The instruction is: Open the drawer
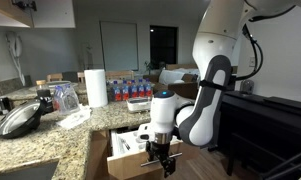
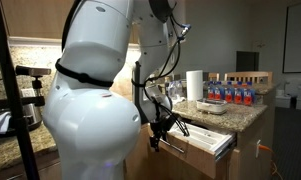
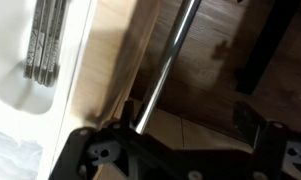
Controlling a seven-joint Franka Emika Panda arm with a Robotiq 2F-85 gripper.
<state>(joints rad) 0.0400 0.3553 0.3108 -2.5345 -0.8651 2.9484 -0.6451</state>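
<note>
One gripper, mine, at the bottom edge of the wrist view: jaws spread wide, released, the handle between them. In both exterior views it hangs pointing down at the front edge of the drawer.

One handle: a silver bar running diagonally from the top centre of the wrist view down to the lower left-centre. Its lower end lies just beside my finger on the frame's left. I cannot tell whether they touch. The bar's long axis follows the drawer front, so any pull has to go across it, away from the cabinet.

One drawer front, light wood, a pale strip left of the bar in the wrist view. In an exterior view the drawer stands partly out of the cabinet, towards the lower right of the frame. I judge the opening far from done.

One white cutlery tray at the far left of the wrist view, holding several utensils lying side by side.

One granite countertop at the lower left, bearing a dark pan, a paper towel roll and a row of bottles.
</note>
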